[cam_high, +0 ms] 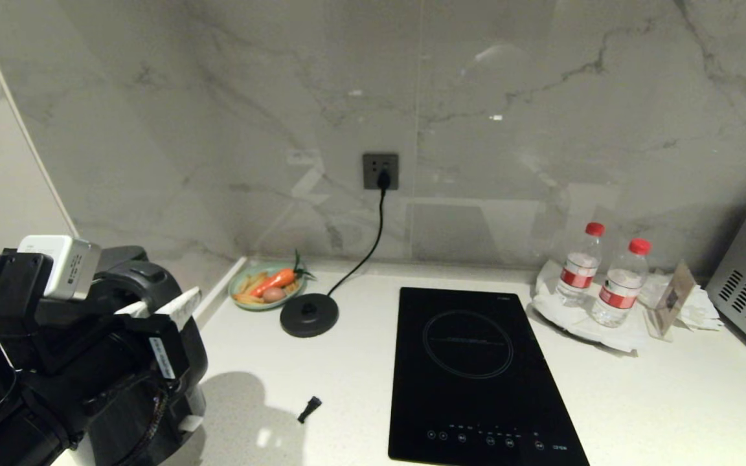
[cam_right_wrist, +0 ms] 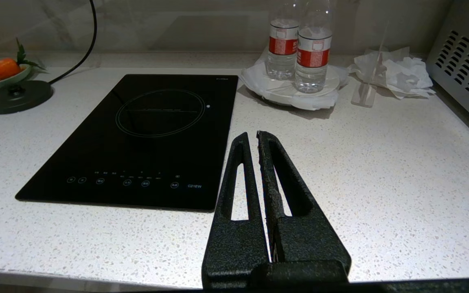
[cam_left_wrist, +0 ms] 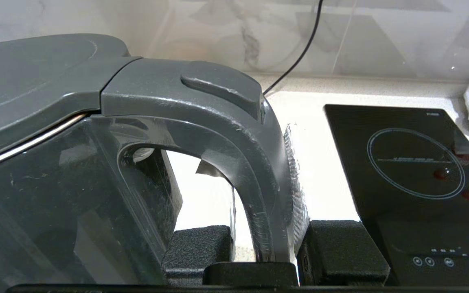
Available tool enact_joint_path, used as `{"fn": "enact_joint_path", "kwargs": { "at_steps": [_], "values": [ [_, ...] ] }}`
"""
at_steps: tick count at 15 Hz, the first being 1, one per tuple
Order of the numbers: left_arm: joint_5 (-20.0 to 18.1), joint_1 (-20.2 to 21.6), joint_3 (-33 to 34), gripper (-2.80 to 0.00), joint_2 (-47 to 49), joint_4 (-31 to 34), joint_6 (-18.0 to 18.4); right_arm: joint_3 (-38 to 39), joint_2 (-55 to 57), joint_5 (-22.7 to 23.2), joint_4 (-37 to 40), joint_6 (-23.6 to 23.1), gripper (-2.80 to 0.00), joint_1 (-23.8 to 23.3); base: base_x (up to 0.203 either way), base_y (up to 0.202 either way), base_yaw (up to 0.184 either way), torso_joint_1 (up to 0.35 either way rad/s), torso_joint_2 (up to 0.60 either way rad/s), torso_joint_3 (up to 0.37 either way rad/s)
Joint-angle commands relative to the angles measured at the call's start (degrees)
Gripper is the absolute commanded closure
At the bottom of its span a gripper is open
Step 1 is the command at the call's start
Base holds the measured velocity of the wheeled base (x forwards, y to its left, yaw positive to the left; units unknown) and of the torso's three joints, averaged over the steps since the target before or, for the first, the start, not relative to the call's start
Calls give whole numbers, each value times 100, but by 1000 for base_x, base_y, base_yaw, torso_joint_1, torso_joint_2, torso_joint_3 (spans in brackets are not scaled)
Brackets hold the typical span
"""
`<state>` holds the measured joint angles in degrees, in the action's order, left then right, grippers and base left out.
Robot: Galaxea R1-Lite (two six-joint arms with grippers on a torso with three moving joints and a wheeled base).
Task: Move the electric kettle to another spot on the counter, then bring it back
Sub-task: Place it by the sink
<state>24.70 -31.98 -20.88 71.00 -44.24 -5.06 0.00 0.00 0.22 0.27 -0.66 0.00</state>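
Black glossy electric kettle (cam_left_wrist: 55, 195) with flat dark lid and loop handle: at the near left of the white speckled stone counter (cam_high: 671, 401), well apart from its round black base disc (cam_high: 309, 314) farther back. Left gripper (cam_left_wrist: 265, 244): pinching the kettle's handle between textured black fingers (cam_left_wrist: 340, 248). Right gripper (cam_right_wrist: 255, 140): fingers pressed together, above the near counter to the right of the black glass induction hob (cam_high: 476, 369). Two red-capped water bottles (cam_high: 596, 275): far right.

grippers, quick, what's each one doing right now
left end effector: shut on the electric kettle handle
right end effector: shut, holding nothing
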Motion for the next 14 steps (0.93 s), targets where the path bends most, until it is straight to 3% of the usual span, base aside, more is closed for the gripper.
{"fn": "enact_joint_path", "kwargs": {
  "at_steps": [1,14],
  "values": [
    [17,-2,14,0,2,-32,-4,0,0,4,0,-4,0,0,0,0,0,0,0,0],
    [17,7,-39,0,-16,-41,-4,0,0,4,0,-4,0,0,0,-1,5,0,0,0]
  ]
}}
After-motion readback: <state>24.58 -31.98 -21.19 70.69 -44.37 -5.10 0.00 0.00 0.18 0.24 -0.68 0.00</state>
